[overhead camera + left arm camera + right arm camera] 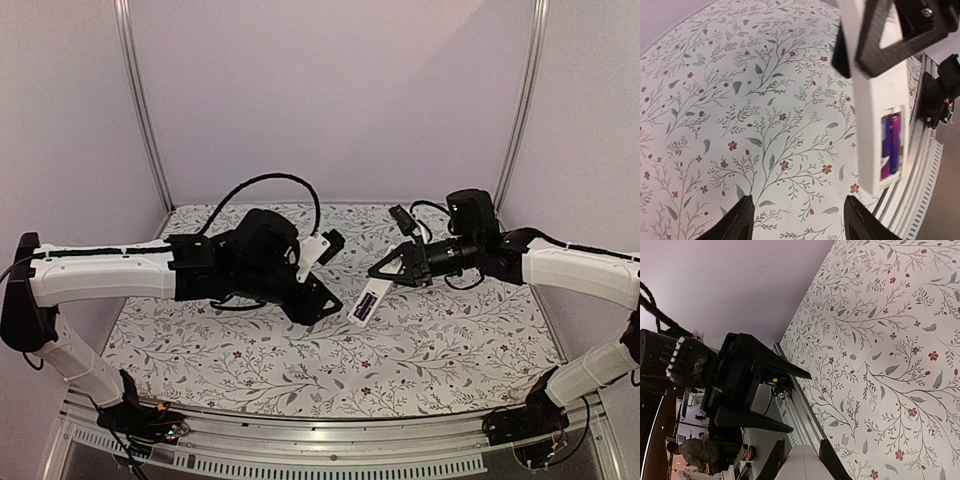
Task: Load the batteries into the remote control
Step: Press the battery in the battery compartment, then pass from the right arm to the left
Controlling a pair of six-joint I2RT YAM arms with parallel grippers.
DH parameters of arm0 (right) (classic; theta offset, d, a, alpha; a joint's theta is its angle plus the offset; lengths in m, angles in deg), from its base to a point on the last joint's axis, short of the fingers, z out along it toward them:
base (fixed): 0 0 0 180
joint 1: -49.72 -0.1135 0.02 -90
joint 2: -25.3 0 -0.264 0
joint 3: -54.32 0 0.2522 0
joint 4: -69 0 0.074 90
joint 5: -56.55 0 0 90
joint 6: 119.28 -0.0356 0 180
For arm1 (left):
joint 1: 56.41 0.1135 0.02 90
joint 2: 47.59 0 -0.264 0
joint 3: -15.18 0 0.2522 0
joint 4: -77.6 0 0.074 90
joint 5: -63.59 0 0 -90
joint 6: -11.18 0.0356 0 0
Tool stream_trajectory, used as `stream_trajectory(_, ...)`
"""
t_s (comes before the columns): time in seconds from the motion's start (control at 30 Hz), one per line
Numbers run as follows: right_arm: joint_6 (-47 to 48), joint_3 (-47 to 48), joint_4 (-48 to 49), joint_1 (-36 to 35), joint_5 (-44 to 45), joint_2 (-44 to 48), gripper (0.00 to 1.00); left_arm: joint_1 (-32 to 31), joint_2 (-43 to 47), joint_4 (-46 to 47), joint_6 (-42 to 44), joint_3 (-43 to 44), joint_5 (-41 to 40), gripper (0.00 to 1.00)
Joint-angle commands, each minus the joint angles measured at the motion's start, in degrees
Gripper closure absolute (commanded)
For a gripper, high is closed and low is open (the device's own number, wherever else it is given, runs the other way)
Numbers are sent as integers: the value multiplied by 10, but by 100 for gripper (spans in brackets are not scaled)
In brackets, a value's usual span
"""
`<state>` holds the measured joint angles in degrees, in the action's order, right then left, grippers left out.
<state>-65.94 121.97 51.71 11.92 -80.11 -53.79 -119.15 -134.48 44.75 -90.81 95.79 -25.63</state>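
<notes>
While right jaws clamp remote control [366,301] | batteries [891,145] inside | left jaws wide, beside

The left arm [100,272] stretches right from its base with the forearm about level. Its wrist is bent so the left gripper [322,303] points down and to the right, jaws apart with nothing between them. The right arm [580,270] reaches left, and the right gripper [392,270] is clamped on one end of the remote [367,302]. The two grippers are near each other but not touching.
</notes>
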Motion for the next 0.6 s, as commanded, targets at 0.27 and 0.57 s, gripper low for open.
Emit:
stream_trajectory(0.27, -3, -86, 25, 40, 57, 17, 99, 66, 55, -11, -61, -99, -29, 28)
stream_trajectory(0.57, -47, -103, 100, 11, 114, -23, 98, -9, -4, 67, -36, -78, -24, 18)
